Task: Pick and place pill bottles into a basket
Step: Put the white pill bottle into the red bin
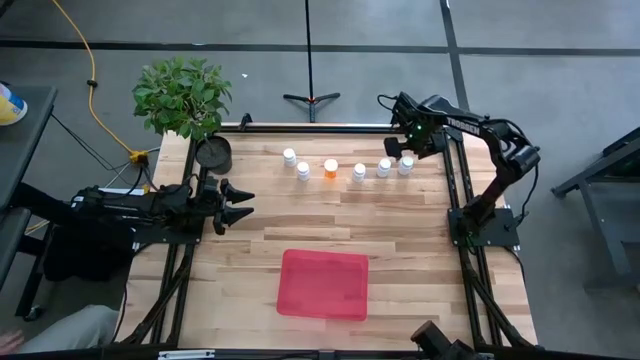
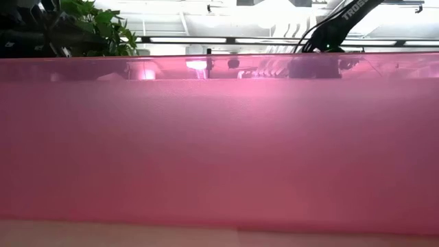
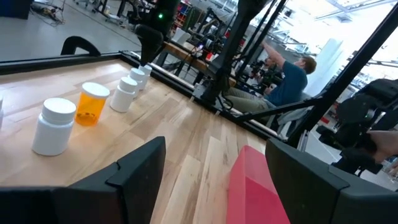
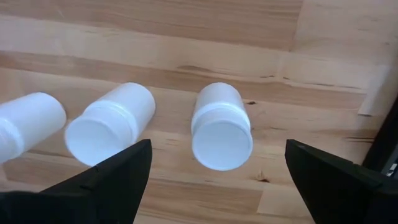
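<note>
Hovering over end white bottle [image 4: 221, 127] in far row, right gripper [image 1: 405, 147] is spread wide, nothing held. Neighbour bottle [image 4: 112, 124] could be toppled if descent is off-centre. Basket [image 1: 323, 284] is empty, near front edge. Left gripper [image 1: 235, 206] is parked, parted.

1. Low view: white capital letters on a dark arm link [image 2: 351, 9] at the top right edge. Only "TROS" can be read; the rest runs out of the picture.
2. High view: white letters on the right arm's upper link [image 1: 462, 121]; they read "TROSSEN".
3. Pill bottles [image 3: 55, 125]: caps and sides show plain white or orange in both wrist views, with no legible label.
4. Basket [image 1: 323, 284]: no readable text in any view.
5. Room behind the table, left wrist view: nothing legible.
</note>
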`<act>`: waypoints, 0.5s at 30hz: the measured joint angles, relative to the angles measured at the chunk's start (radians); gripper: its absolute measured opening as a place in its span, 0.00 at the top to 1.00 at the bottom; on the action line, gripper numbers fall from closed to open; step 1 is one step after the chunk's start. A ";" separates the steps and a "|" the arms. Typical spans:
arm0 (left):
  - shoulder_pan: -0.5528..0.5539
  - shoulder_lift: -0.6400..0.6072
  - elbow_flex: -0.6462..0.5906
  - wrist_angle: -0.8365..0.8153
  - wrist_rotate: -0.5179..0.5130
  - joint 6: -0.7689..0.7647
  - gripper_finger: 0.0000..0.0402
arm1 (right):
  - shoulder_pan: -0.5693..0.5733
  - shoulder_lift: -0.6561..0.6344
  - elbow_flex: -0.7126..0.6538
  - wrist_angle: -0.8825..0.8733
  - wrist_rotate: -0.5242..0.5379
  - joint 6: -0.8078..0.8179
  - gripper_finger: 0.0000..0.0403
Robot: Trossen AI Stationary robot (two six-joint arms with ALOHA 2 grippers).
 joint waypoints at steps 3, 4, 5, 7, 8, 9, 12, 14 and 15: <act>0.000 0.000 0.000 0.000 0.000 0.000 0.23 | 0.000 0.028 0.000 -0.001 -0.021 0.000 0.11; 0.000 0.000 0.000 0.000 0.000 0.000 0.23 | 0.000 0.037 0.000 -0.001 -0.025 0.000 0.11; 0.000 0.000 0.000 0.000 0.000 0.000 0.23 | 0.000 0.044 0.000 0.001 -0.026 0.000 0.11; 0.000 0.000 0.000 0.000 0.000 0.000 0.23 | 0.000 0.052 0.000 0.007 -0.026 -0.004 0.11; 0.000 0.000 0.000 0.000 0.000 -0.001 0.23 | 0.000 0.053 0.000 0.012 -0.026 -0.005 0.11; 0.000 0.000 0.000 0.000 0.000 -0.003 0.23 | 0.000 0.053 0.000 0.017 -0.026 -0.004 0.11; 0.000 0.000 0.000 0.000 0.000 -0.013 0.23 | 0.000 0.054 0.000 0.019 -0.025 -0.002 0.11; 0.000 0.000 0.000 0.000 0.000 -0.020 0.23 | 0.000 0.054 0.000 0.011 -0.020 -0.006 0.11; 0.000 0.000 0.000 0.000 0.001 -0.021 0.23 | 0.000 0.054 0.000 0.006 -0.012 -0.006 0.11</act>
